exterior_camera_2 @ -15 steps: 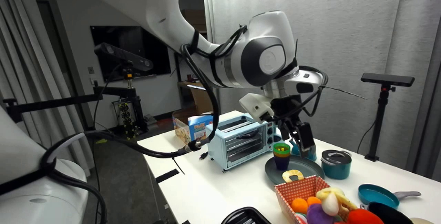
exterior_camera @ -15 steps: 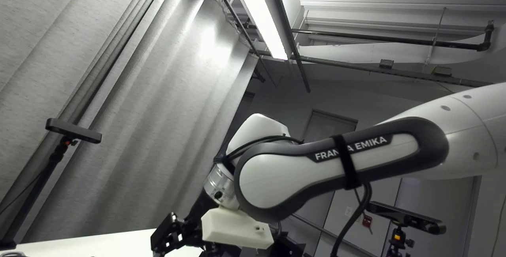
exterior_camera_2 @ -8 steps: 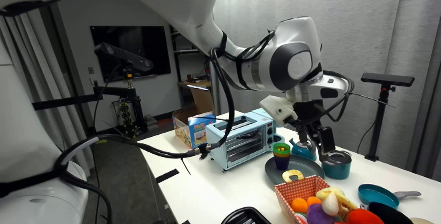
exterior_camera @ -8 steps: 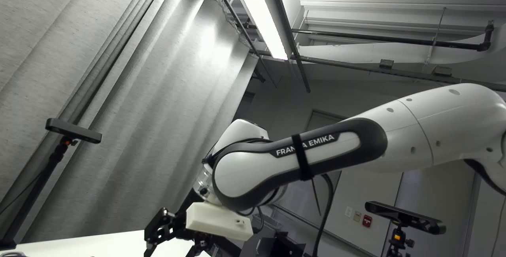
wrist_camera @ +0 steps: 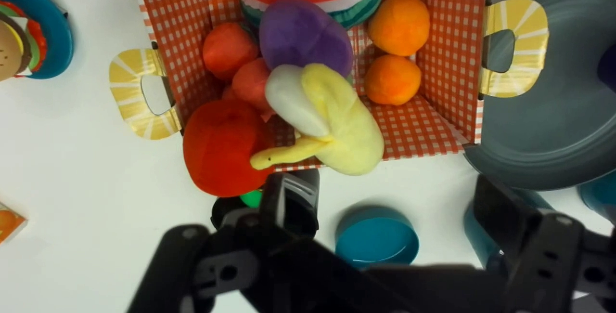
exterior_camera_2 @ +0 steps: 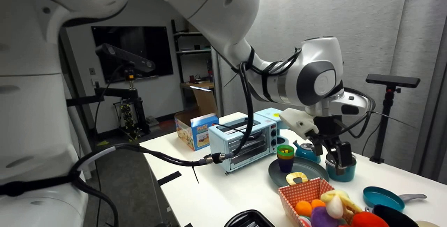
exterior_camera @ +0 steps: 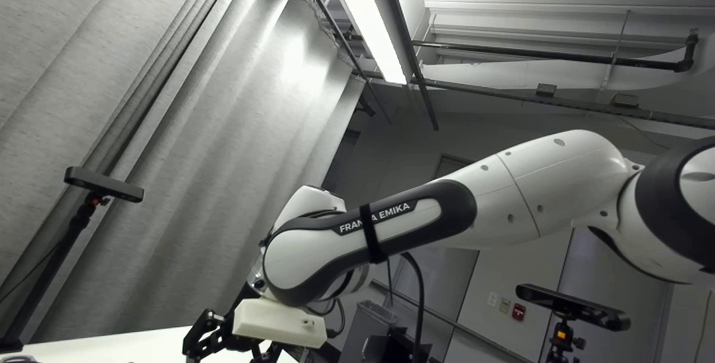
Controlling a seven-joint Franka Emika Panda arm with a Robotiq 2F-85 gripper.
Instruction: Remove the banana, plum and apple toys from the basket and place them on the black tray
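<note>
The red checkered basket (exterior_camera_2: 300,193) holds plush fruit; it also shows in the wrist view (wrist_camera: 447,62). The pale yellow banana (wrist_camera: 353,135) with white flesh lies on top, over the basket's edge nearest my gripper. The purple plum (wrist_camera: 303,38) is just beyond it. A large red round toy (wrist_camera: 221,149), perhaps the apple, sits at a basket corner beside the banana. Smaller red toys lie behind it. The black tray (exterior_camera_2: 249,218) is partly cut off at the bottom of an exterior view. My gripper (wrist_camera: 385,192) is open and empty, above and beyond the basket; it shows in both exterior views (exterior_camera_2: 329,161) (exterior_camera: 229,354).
A dark plate (exterior_camera_2: 312,167) with stacked cups (exterior_camera_2: 285,159) stands against the basket's handle side. A teal pot (exterior_camera_2: 340,174), a kettle (exterior_camera_2: 307,153) and a teal pan (exterior_camera_2: 382,199) stand near the gripper. A blue toaster oven (exterior_camera_2: 241,146) is farther back.
The arm has swung right and lower in the view with the basket, and left in the ceiling-facing view. The gripper is lower, near the teal pot. The basket and toys have not moved.
</note>
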